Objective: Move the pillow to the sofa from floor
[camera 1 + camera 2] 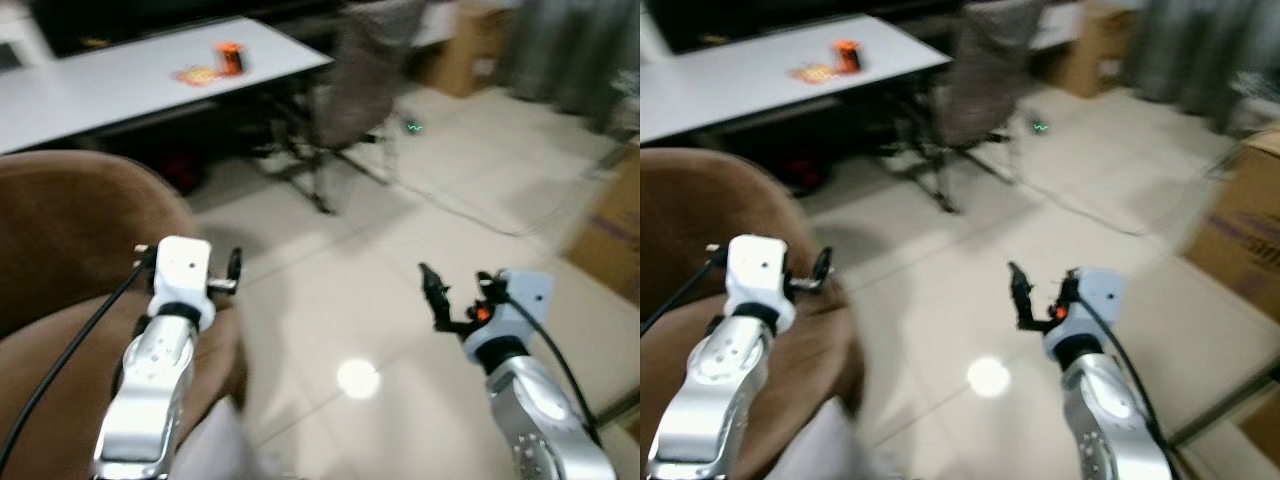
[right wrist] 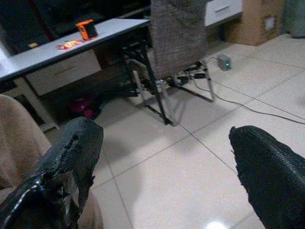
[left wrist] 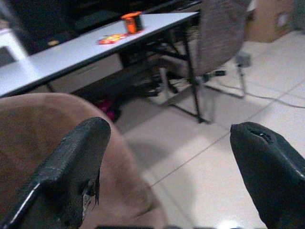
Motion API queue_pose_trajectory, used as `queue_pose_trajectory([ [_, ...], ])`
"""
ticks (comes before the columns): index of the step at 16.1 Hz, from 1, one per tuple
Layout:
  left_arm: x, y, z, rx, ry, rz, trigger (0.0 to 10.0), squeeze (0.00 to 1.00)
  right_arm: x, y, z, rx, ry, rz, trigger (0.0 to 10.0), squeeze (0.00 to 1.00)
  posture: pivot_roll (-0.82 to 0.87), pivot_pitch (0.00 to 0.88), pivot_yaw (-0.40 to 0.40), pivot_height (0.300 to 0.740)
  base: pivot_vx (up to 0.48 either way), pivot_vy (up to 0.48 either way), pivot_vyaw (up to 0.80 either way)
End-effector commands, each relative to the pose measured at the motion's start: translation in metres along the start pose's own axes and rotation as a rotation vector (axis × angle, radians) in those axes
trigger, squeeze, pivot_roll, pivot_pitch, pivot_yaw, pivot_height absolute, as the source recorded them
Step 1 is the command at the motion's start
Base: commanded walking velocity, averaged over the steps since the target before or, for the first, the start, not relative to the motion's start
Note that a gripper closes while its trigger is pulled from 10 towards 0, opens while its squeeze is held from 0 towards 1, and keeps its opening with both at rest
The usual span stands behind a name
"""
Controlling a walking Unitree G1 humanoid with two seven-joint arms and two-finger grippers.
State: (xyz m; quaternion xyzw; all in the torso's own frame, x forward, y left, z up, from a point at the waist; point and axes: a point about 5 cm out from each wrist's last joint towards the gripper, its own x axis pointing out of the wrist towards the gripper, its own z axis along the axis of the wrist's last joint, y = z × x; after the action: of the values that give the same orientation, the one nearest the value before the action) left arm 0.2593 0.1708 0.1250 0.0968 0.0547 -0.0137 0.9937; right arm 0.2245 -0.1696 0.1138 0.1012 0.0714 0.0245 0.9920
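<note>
Both claws spread, left claw (image 1: 232,272) over brown sofa (image 1: 60,220), right claw (image 1: 455,290) above tiles

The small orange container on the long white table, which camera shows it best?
The right wrist view: the small orange container looks sharpest there, on the long white table. The left wrist view shows it less sharply; both eye views blur it.

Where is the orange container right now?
The orange container stands on the white table at the far left of the head views, beside a flat orange packet, past the brown sofa and left of the grey chair.
</note>
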Motion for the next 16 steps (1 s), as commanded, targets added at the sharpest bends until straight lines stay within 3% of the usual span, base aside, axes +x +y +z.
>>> queue_pose_trajectory([
  [1,0.003,0.0,0.001,-0.003,-0.005,-0.009,10.0,0.0,-0.001,-0.003,0.003,0.004,-0.021,-0.02,10.0,1.0,-0.16,0.0,0.126,0.74,0.0,0.0,0.8],
  [2,0.004,0.0,0.002,-0.02,-0.016,-0.015,10.0,0.0,0.0,-0.002,0.005,0.0,-0.035,-0.013,10.0,1.0,-0.16,0.0,0.127,0.74,0.0,0.0,0.8],
  [3,0.003,-0.001,0.002,-0.026,-0.023,-0.024,10.0,0.0,0.0,0.0,0.008,-0.07,-0.043,-0.004,10.0,1.0,-0.16,0.0,0.124,0.74,0.0,-0.281,0.66],
  [6,-0.003,-0.005,-0.002,-0.028,-0.015,-0.022,10.0,0.0,0.002,-0.008,0.008,-0.125,-0.012,-0.045,10.0,1.0,-0.14,0.0,0.093,0.74,0.0,-0.472,0.0],
  [7,-0.009,-0.005,-0.008,-0.026,0.0,-0.012,10.0,0.0,0.006,-0.012,0.005,-0.215,0.014,-0.063,10.0,1.0,-0.11,0.0,0.075,0.74,0.0,-0.472,0.0],
  [9,-0.019,-0.004,-0.016,0.002,0.019,-0.011,10.0,0.0,0.007,-0.019,-0.004,-0.296,0.033,-0.113,10.0,1.0,-0.06,0.0,0.034,0.74,0.0,-0.472,0.0],
  [10,-0.027,0.0,-0.016,0.013,0.027,0.002,10.0,0.0,0.007,-0.018,-0.006,-0.277,0.045,-0.108,10.0,0.0,-0.05,0.0,0.008,0.74,0.0,-0.45,0.0],
  [12,-0.034,0.005,-0.01,-0.036,0.027,0.029,10.0,0.0,0.012,-0.006,0.006,-0.189,0.004,-0.001,10.0,0.0,-0.03,0.0,-0.015,0.74,0.0,0.0,0.0],
  [13,-0.035,0.007,-0.016,-0.032,0.038,0.048,10.0,0.0,0.016,-0.002,0.005,-0.21,0.004,0.042,10.0,0.0,-0.05,0.0,-0.018,0.74,0.0,0.0,0.0],
  [15,-0.031,0.006,-0.029,-0.005,0.049,0.086,10.0,0.18,0.023,0.005,0.001,-0.246,0.004,0.085,10.0,0.0,-0.08,0.0,-0.023,0.74,0.0,0.0,0.73],
  [16,-0.03,0.005,-0.027,-0.007,0.045,0.094,10.0,0.15,0.021,0.006,0.003,-0.249,-0.004,0.079,10.0,0.0,-0.09,0.0,-0.022,0.74,0.0,0.0,0.8],
])
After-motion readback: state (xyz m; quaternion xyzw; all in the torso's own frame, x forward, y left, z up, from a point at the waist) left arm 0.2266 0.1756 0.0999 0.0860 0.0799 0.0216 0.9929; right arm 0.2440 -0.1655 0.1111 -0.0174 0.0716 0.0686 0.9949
